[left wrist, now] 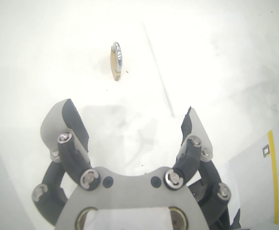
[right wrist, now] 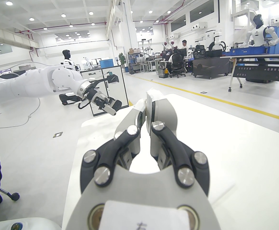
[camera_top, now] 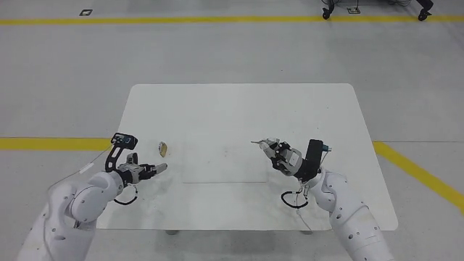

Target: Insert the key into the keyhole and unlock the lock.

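Observation:
A small brass padlock (camera_top: 163,147) with a silver shackle lies on the white table (camera_top: 239,109) at its left side; in the left wrist view the padlock (left wrist: 116,60) is a short way ahead of the fingers. My left gripper (camera_top: 155,168) (left wrist: 129,111) hovers just near-side of it, open and holding nothing. My right gripper (camera_top: 268,146) (right wrist: 146,101) is above the table's middle right, pinched shut on the key (camera_top: 257,143), whose thin tip pokes out toward the left. Across the table stands the left gripper (right wrist: 110,107).
A faint seam (left wrist: 157,68) runs across the tabletop beside the padlock. The table's near edge (camera_top: 217,228) lies close behind both arms. Yellow floor lines (camera_top: 43,143) run past the table on either side.

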Robot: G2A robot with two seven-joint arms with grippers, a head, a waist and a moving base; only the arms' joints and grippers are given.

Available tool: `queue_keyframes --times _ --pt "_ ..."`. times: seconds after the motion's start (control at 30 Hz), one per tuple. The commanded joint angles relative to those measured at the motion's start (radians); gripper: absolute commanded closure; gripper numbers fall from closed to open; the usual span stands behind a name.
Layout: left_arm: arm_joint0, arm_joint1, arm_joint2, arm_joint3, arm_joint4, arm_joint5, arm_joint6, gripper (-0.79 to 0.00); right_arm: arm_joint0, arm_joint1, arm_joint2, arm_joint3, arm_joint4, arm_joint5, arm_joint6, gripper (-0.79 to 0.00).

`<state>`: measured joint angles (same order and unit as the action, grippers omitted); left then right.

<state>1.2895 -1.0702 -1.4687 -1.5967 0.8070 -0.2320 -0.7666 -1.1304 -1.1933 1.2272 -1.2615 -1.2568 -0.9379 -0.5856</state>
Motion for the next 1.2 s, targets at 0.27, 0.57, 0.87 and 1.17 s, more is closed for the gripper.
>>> queue_keyframes --times 0.27,0.57,0.87,1.17 --pt "-0.08 -0.011 0.089 0.048 0.099 0.04 0.066 -0.394 0.0 0.0 0.0 0.0 0.0 0.0 0.0 0.0" --pt "-0.128 -0.022 0.149 0.091 0.137 0.079 0.087 -0.379 0.0 0.0 0.0 0.0 0.0 0.0 0.0 0.0" --pt "-0.164 -0.029 0.183 0.133 0.183 0.102 0.096 0.0 0.0 0.0 0.0 0.0 0.0 0.0 0.0 0.0" --pt "-0.162 -0.027 0.169 0.149 0.19 0.089 0.099 0.0 0.0 0.0 0.0 0.0 0.0 0.0 0.0 0.0"
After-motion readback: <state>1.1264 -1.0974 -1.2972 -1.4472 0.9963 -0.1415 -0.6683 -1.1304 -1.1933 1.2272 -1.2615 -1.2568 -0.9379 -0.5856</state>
